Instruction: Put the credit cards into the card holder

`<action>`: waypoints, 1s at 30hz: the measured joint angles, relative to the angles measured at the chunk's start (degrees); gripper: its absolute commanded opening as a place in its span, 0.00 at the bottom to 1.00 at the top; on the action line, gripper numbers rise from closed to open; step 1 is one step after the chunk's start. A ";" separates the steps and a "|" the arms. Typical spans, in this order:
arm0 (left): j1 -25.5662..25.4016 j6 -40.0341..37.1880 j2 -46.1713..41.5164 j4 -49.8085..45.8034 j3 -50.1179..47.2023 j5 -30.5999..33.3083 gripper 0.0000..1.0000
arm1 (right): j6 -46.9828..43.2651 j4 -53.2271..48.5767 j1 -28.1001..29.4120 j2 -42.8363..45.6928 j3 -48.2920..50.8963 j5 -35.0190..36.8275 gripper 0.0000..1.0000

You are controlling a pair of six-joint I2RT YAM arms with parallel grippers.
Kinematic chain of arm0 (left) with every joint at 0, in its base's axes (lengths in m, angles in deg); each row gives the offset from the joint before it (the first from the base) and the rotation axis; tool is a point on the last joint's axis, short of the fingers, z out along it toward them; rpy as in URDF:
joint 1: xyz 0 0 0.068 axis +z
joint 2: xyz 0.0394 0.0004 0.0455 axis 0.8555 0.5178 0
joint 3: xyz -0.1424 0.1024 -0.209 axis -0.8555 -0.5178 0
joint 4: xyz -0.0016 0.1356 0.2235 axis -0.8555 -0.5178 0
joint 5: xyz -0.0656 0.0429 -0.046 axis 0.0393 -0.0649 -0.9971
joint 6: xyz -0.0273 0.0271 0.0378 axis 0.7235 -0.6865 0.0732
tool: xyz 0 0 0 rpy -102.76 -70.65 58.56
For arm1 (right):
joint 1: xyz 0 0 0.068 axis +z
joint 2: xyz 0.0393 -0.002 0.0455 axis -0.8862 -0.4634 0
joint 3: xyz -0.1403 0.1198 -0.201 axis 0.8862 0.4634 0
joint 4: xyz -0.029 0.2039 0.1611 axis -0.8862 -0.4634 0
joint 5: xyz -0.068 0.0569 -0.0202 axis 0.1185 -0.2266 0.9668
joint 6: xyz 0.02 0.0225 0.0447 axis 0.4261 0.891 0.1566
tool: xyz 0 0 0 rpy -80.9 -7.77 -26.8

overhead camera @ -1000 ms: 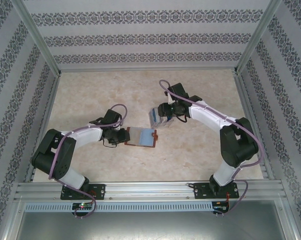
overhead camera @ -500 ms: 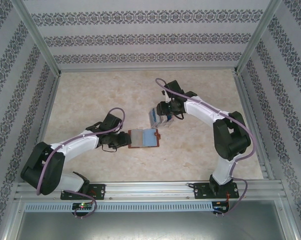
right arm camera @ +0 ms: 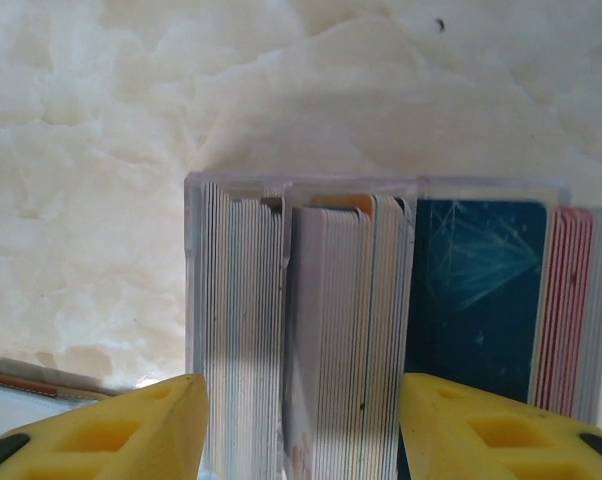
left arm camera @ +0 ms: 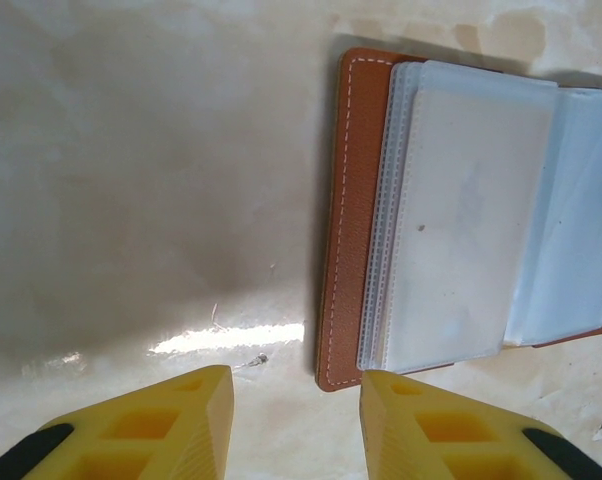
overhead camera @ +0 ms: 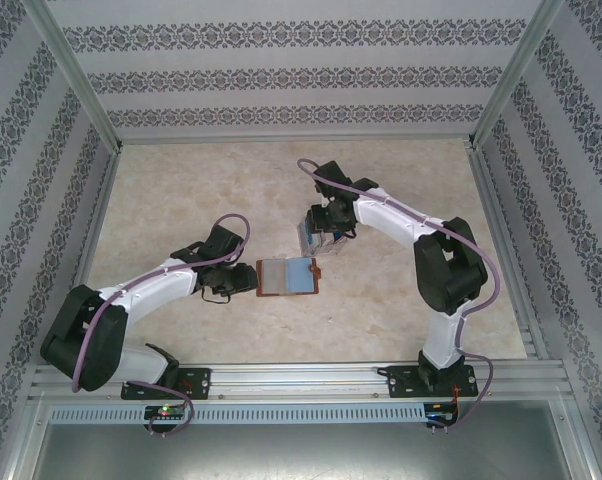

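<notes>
Left gripper (left arm camera: 296, 385): partly open, empty, just short of holder (left arm camera: 353, 200), one end cut off by frame. Right gripper (right arm camera: 303, 395): straddling cards (right arm camera: 331, 300), grip unclear, lower edges hidden

Right end of card holder (left arm camera: 353, 220) off-frame.

The card holder (left arm camera: 353, 200) looks like smooth brown leather with pale stitching, and its pockets (left arm camera: 481, 230) are thin, cloudy plastic. The table (left arm camera: 131, 150) is shiny and stone-like. The credit cards (right arm camera: 331, 320) are thin, smooth plastic.
</notes>
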 measured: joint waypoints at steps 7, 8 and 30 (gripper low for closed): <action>0.37 -0.74 0.28 -0.31 0.37 0.33 0.39 | 5.05 -3.69 1.46 -1.77 -2.47 4.37 0.54; 0.37 -0.81 0.28 -0.39 0.37 0.33 0.39 | 5.35 -3.89 1.49 -1.79 -2.58 4.39 0.54; 1.14 -1.18 0.85 -0.31 0.37 0.26 0.42 | 8.11 -9.33 3.58 -6.10 -7.28 10.78 0.56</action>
